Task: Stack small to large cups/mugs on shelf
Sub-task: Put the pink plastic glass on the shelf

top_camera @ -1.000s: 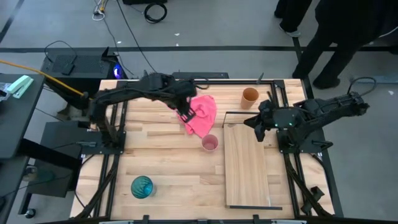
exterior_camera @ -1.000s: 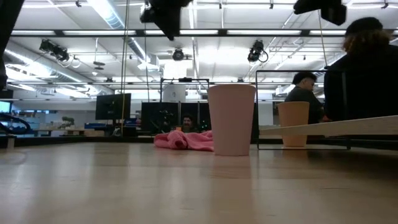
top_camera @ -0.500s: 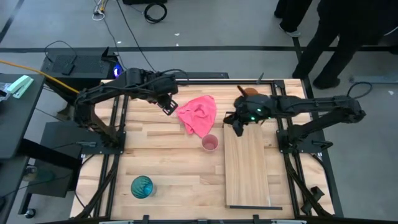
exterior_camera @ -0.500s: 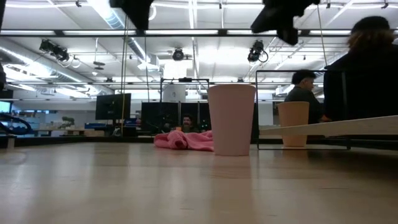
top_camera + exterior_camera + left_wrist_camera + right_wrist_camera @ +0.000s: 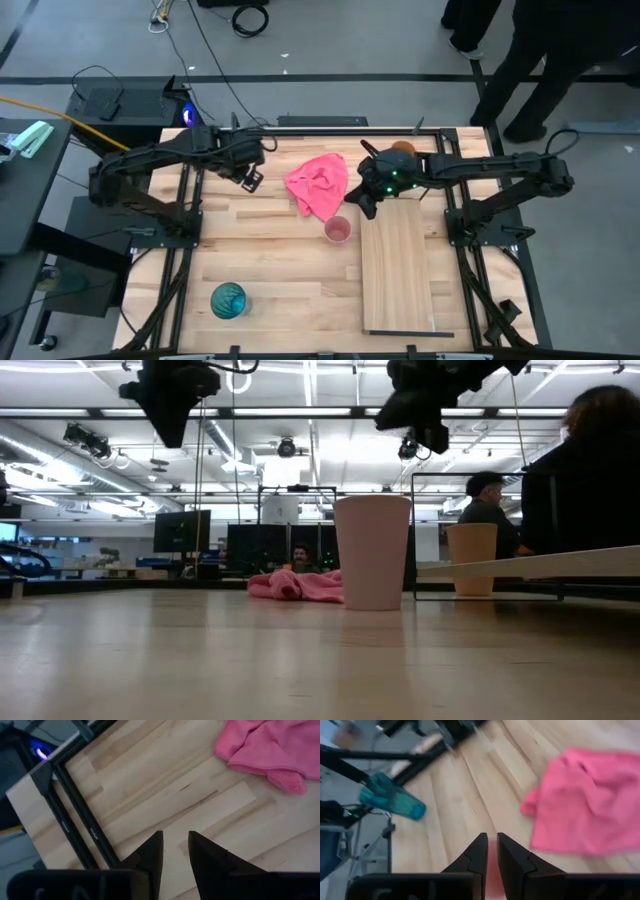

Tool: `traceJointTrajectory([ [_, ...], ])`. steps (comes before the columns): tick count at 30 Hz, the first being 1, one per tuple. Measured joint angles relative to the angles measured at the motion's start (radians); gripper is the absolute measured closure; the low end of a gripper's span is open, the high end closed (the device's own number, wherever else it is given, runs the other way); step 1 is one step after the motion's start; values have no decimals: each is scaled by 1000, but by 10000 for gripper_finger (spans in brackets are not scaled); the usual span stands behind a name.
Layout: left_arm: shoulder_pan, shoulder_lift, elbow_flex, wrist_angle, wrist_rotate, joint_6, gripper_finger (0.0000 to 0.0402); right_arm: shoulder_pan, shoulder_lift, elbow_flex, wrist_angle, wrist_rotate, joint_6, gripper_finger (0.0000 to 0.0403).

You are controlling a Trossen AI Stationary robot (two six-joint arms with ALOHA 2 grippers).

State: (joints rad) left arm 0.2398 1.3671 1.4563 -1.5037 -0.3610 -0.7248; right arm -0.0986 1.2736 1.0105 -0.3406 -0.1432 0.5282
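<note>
While the right claw (image 5: 366,200) hangs empty with fingers nearly together, the pink cup (image 5: 338,231) stands just below and ahead of it, beside the shelf (image 5: 396,265). Compared with earlier, this nearer arm has swung over, and the left claw (image 5: 251,179), narrowly open and empty, has retreated from the cloth (image 5: 318,184).

On the tabletop (image 5: 270,270), the pink cup (image 5: 338,231) stands between the cloth (image 5: 318,184) and the shelf (image 5: 397,265). The right gripper (image 5: 366,208) hovers beside it. The orange cup (image 5: 403,148) is behind; the teal cup (image 5: 228,300) stands well apart.
</note>
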Motion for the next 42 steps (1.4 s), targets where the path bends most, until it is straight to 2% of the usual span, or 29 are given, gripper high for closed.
traceJointTrajectory([
  [5, 0, -78, -113, 69, 16, -50, 311, 1, -4, 0, 135, 10, -43, 358],
  [10, 0, -128, -207, 144, 48, -58, 315, 1, -4, 1, 179, 9, -23, 363],
  [15, 2, -141, -271, 174, 51, -71, 311, 43, -3, 8, 66, -14, 52, 362],
  [19, 2, -141, -296, 184, 52, -68, 313, 102, 48, 108, -55, -4, 26, 349],
  [26, 2, -140, -309, 215, 53, -68, 319, 154, 260, 397, -410, 172, -156, 323],
  [30, 1, -140, -309, 223, 52, -68, 316, 152, 355, 489, -575, 250, -188, 313],
  [42, 2, -140, -309, 243, 52, -64, 320, 153, 456, 503, -631, 232, -184, 311],
])
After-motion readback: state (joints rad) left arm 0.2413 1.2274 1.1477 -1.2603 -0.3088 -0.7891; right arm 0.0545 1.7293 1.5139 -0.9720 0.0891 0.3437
